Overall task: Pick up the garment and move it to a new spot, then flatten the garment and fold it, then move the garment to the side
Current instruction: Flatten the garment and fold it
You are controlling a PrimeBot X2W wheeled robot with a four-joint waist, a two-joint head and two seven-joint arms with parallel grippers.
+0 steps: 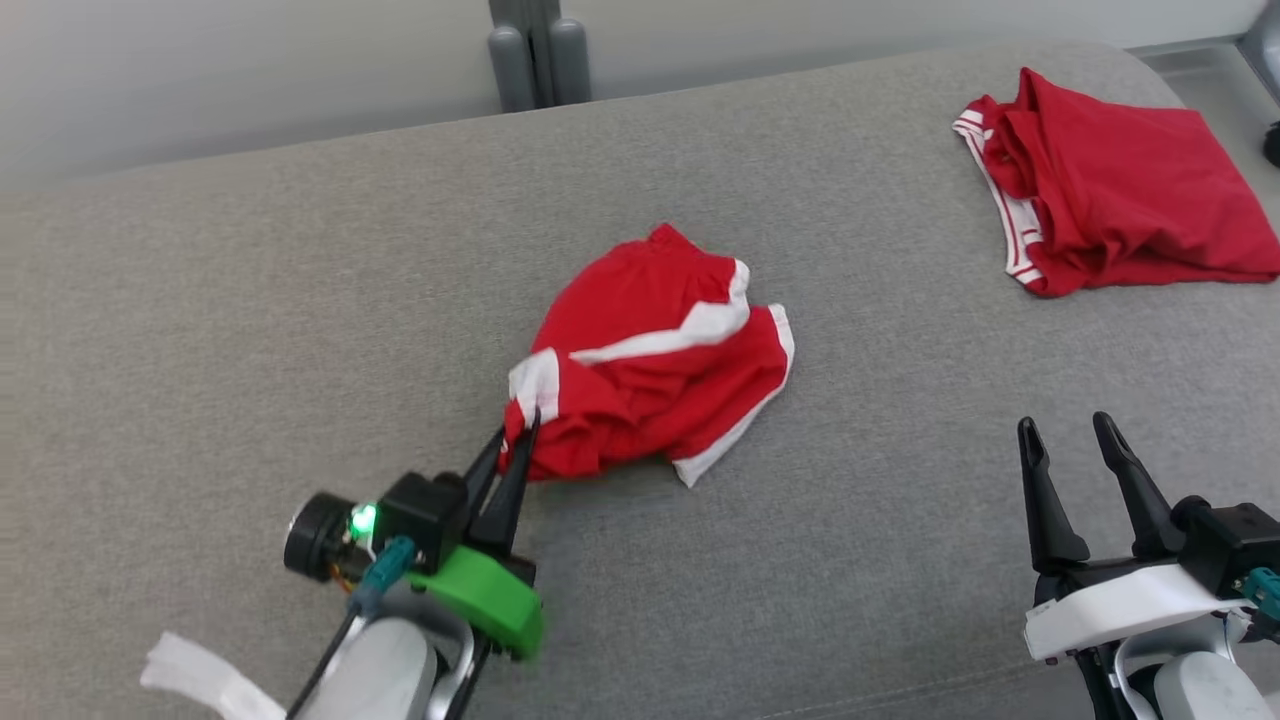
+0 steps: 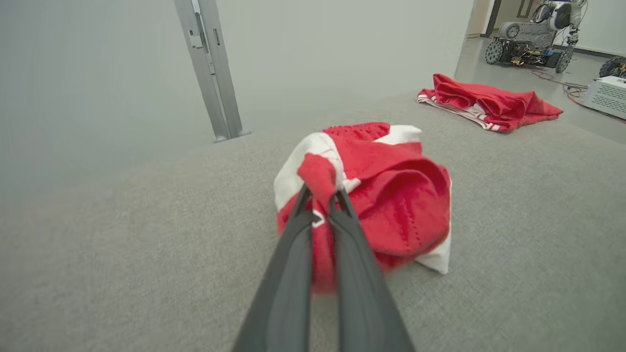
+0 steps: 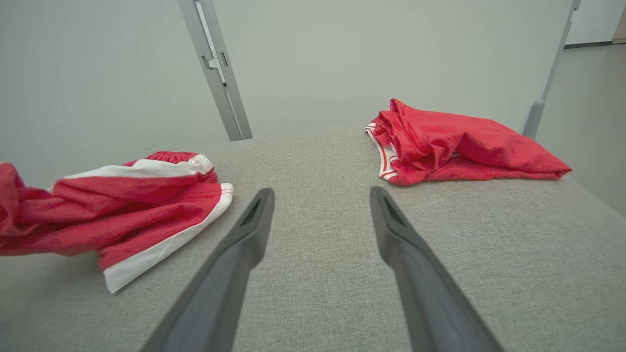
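Garment: crumpled red mesh shorts with white trim (image 1: pixel 650 360). Lay heaped near the middle of the grey woven fabric surface (image 1: pixel 200 350). Was pinched at the near-left edge by the left gripper (image 1: pixel 520 430), clamped tight on a fold of red cloth. Untouched by the right gripper (image 1: pixel 1085 440), parked well apart with jaws spread. Looked like a move already under way: grasp made, release about to come. Called next for letting go of the bundle and spreading it flat.
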